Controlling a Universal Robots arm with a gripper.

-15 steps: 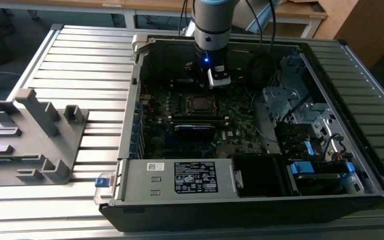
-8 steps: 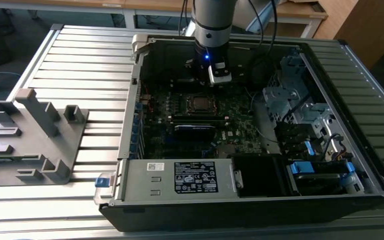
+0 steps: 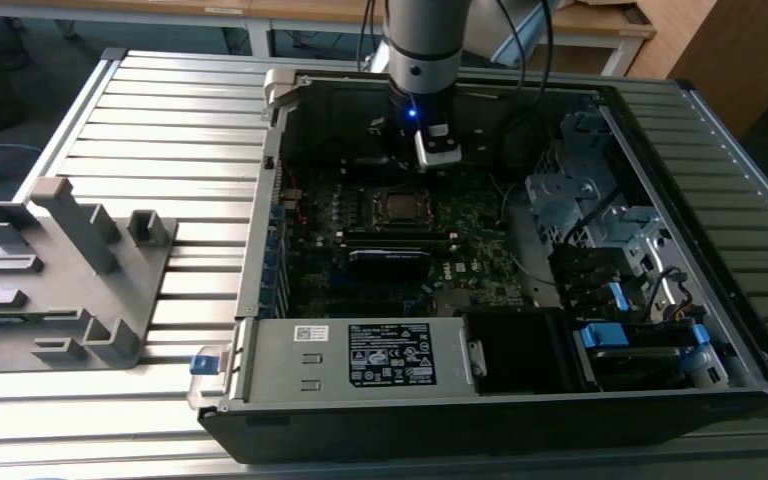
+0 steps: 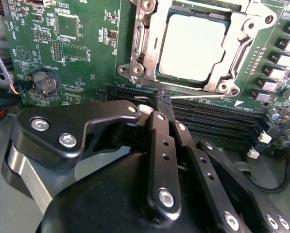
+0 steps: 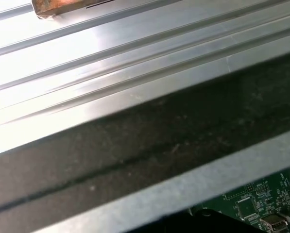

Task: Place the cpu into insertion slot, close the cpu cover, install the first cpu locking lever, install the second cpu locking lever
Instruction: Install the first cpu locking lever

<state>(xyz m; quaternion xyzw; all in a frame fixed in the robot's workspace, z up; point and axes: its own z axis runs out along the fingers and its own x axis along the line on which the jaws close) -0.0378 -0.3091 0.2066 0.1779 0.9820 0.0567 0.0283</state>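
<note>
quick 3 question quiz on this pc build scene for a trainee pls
1. True or false: the cpu already sits in its socket on the motherboard.
2. In the second wrist view, the tip of the gripper is nearest to: A) the memory slots; B) the round coin battery; C) the power supply.
3. Fill in: the cpu cover lies ___ around the cpu.

Key: 1 true. 2 A. 3 down (closed).
</note>
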